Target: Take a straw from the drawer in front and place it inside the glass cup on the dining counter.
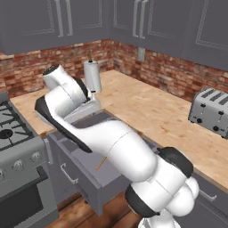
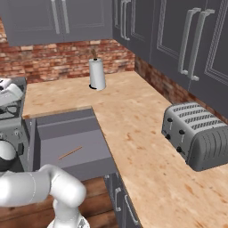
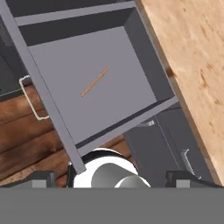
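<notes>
Glossy white rounded arm segments joined by dark grey joint bands.

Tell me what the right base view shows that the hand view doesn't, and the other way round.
Right base view alone: the toaster, the paper towel roll, the brick wall and the upper cabinets.
Hand view alone: the gripper, its fingers wide open above the drawer, and the silver handle on the drawer front.
Both: the open drawer with the straw lying flat and alone on its grey bottom, the wooden worktop beside it, and the wood floor.
</notes>
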